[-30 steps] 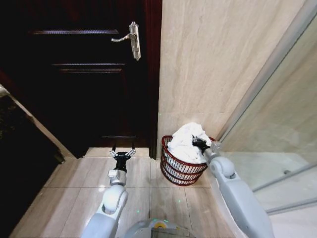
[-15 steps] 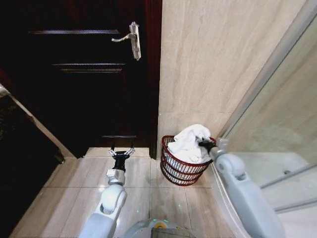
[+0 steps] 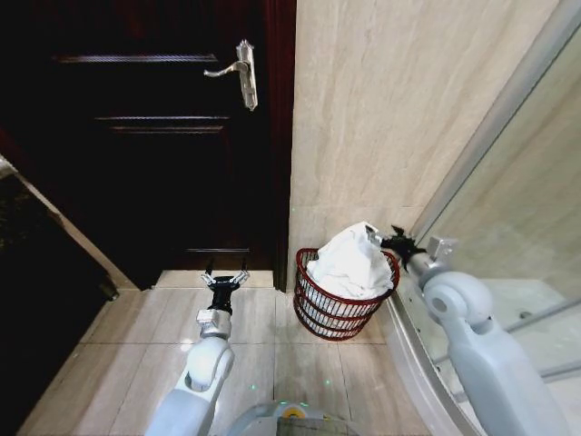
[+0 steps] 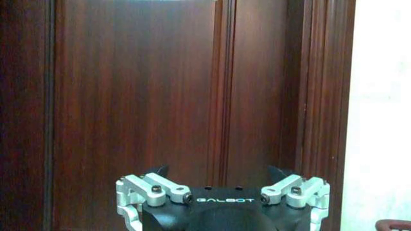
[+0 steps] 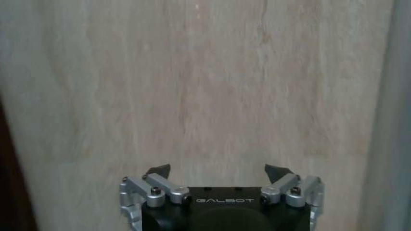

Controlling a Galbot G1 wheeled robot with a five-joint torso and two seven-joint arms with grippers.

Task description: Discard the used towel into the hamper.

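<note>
Towel [image 3: 351, 263], white and crumpled, lay heaped in the hamper [image 3: 338, 313], its top rising above the rim. The hamper, a reddish-brown wire basket, stood on the tiled floor [image 3: 136, 363] against the beige stone wall [image 3: 390, 109], between the dark wooden door [image 3: 154, 145] and the glass shower partition [image 3: 508, 218].

Right hand [image 3: 397, 242] hung just beside the hamper's rim on the partition side, apart from the towel, fingers spread wide and holding nothing. In the right wrist view the right hand [image 5: 216, 169] faced bare wall with its 2 fingertips well apart.

Left hand [image 3: 224, 276] hovered low over the floor in front of the door's threshold, well apart from the hamper, fingers spread and empty. In the left wrist view the left hand [image 4: 218, 169] pointed at the door panels, jaws wide, with a sliver of the hamper's rim [image 4: 393, 225] at the frame corner.
</note>
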